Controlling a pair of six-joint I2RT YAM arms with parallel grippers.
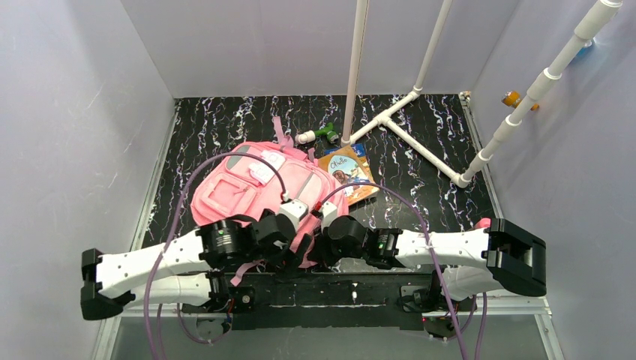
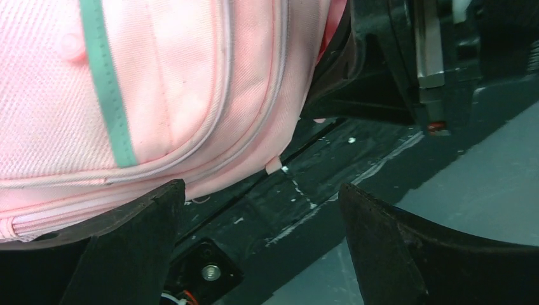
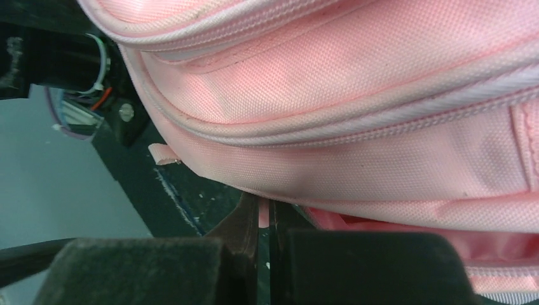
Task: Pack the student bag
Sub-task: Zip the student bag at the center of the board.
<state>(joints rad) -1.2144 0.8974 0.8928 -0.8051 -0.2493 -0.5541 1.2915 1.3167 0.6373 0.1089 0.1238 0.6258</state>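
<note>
Bag prep, by the look of it: student bag point(image 1: 259, 184) lies near-centre, a bit left, w/ both arms at its near edge. Right gripper point(image 3: 264, 213) is clamped tight, seemingly pinching a thin fold of the bag's edge. Left gripper point(image 2: 259, 194) gapes wide, holding nothing, just beside the fabric. Book point(image 1: 347, 174) sits outside, just right of the bag. Next, prob.: left needs a zip or opening edge to close on.

Left gripper point(image 2: 259, 197) spread wide; right gripper point(image 3: 264, 219) pinched closed; both near each other, centre.
</note>
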